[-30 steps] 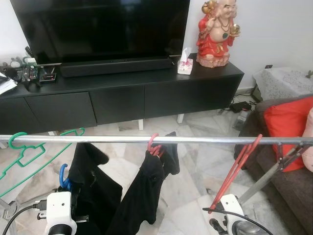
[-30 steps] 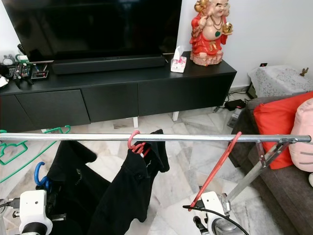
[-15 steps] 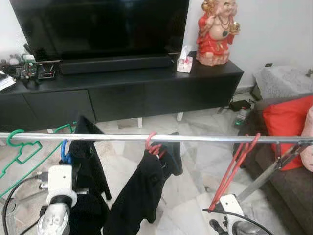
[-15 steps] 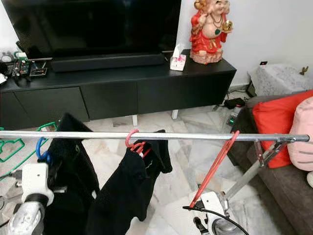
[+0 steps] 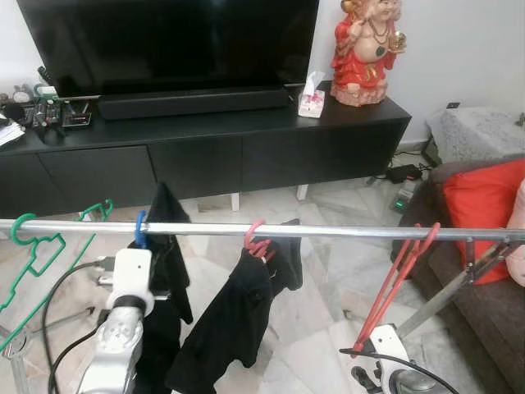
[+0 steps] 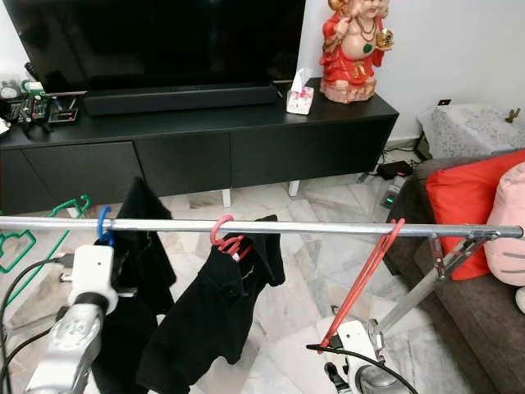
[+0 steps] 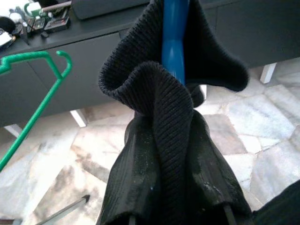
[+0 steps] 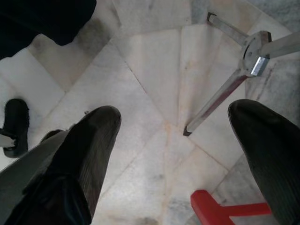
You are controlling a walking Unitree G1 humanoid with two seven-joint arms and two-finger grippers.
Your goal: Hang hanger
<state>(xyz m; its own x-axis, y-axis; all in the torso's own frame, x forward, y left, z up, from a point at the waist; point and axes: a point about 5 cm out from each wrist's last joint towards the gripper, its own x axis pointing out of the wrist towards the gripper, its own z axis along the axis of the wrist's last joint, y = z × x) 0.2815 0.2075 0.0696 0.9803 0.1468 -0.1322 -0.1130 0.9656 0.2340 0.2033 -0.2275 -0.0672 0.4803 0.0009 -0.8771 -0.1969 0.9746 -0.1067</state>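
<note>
L gripper (image 7: 176, 206) fingers (image 7: 136, 187) clamped on black garment (image 7: 178, 140) w/ blue hanger (image 7: 174, 42), hook at rail (image 5: 328, 232); R gripper (image 8: 173, 140) fingers wide apart, empty, well above floor.

Colour rundown: shiny silver metal rail (image 5: 328, 232) with a bright blue plastic hanger hook (image 5: 140, 229) carrying a black ribbed knit garment (image 7: 168, 154), a pinkish-red hanger (image 5: 257, 243) with a black shirt (image 5: 234, 316), a green hanger (image 5: 37, 246) and a red hanger (image 5: 394, 279). Glossy black TV cabinet (image 5: 205, 148), red-and-gold laughing Buddha statue (image 5: 365, 49), red cushion (image 5: 484, 209), pale veined marble floor (image 8: 154, 93).
</note>
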